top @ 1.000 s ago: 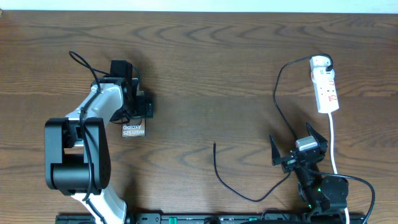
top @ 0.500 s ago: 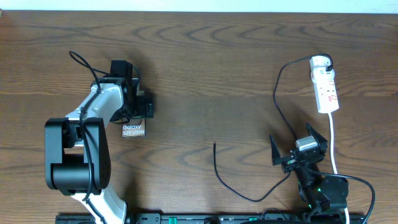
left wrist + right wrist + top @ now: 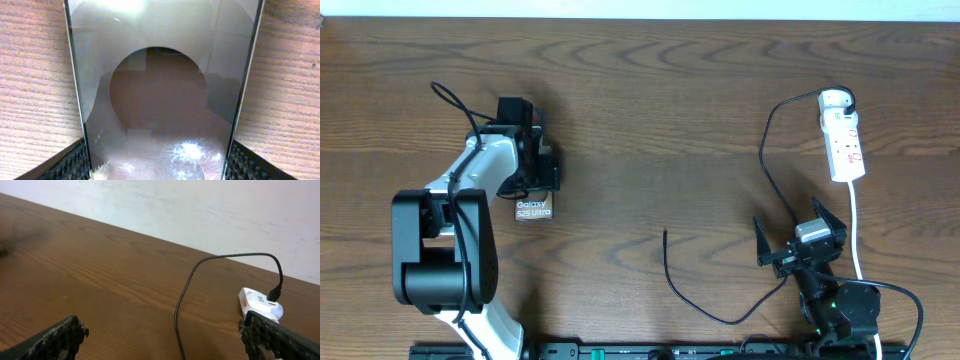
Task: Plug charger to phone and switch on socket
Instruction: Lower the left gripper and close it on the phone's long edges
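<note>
The phone (image 3: 534, 209) lies flat on the table at the left, with its "Galaxy" end showing below my left gripper (image 3: 533, 183). In the left wrist view the shiny phone (image 3: 160, 75) fills the space between the jaws, and both black pads (image 3: 65, 162) press against its long edges. The charger's black cable (image 3: 767, 150) runs from its white plug head (image 3: 835, 99) on the socket (image 3: 846, 148) down to a loose tip (image 3: 665, 233) at mid-table. My right gripper (image 3: 798, 238) stands open near the front right, apart from the cable (image 3: 182, 305) lying ahead of it.
The socket's thick white cord (image 3: 856, 225) trails toward the front edge beside the right arm. A white wall rises behind the table's far edge in the right wrist view. The left arm's own black cable (image 3: 450, 100) loops at the back left.
The left gripper's jaws have closed inward onto the phone's edges. The right arm, cable and socket have not moved.
</note>
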